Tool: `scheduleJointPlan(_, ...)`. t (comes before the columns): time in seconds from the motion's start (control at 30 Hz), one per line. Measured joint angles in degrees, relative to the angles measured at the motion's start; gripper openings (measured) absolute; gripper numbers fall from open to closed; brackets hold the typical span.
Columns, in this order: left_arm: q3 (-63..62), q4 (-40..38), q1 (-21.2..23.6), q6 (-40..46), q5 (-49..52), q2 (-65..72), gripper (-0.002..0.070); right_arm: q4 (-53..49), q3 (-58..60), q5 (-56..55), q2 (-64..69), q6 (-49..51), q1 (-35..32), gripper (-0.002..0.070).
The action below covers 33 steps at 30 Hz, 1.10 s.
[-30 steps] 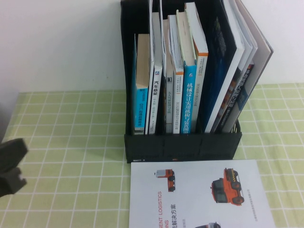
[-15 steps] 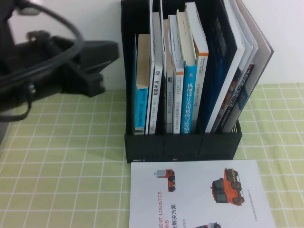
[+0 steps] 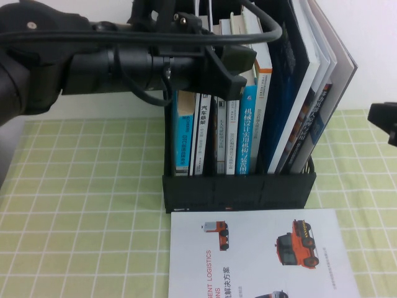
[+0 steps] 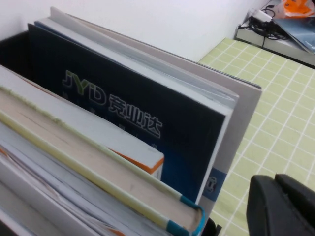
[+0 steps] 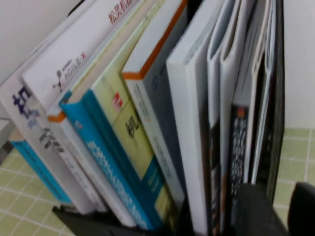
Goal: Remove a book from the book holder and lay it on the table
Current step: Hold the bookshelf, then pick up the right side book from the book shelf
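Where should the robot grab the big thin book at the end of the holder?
By its top edge, from above. The book leans at the right end of the holder and is taller than its neighbours, so that edge is free. The left gripper is over the middle books; the right gripper is right of the holder.

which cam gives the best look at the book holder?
High view: the whole book holder shows, front wall and books, left gripper reaching across its top, right gripper off to its right. Right wrist view is filled with book spines up close; left wrist view shows mostly book tops, with a dark sliver of rack.
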Motion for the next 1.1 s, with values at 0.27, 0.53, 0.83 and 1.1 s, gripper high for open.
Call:
scheduleJointPlan(0.27, -0.7, 0.9, 0.0, 0.2, -2.0, 2.3, -0.0003, 17.6, -5.2, -1.8, 6.2, -33.2, 0.0, 0.0165)
scheduleJointPlan(0.53, -1.0, 1.1, 0.0, 0.2, -4.2, 2.7, -0.0003, 18.8, -5.4, 2.7, 10.9, -47.3, 0.1, 0.0165)
scheduleJointPlan(0.83, -1.1, 1.1, 0.0, 0.2, -4.3, 2.7, -0.0003, 19.0, -6.3, -1.2, 12.7, -47.2, 0.1, 0.0165)
scheduleJointPlan(1.1, -1.1, 0.3, 0.0, 0.2, -4.3, 2.7, -0.0003, 19.2, -9.0, -1.3, 14.8, -42.8, 0.1, 0.0165)
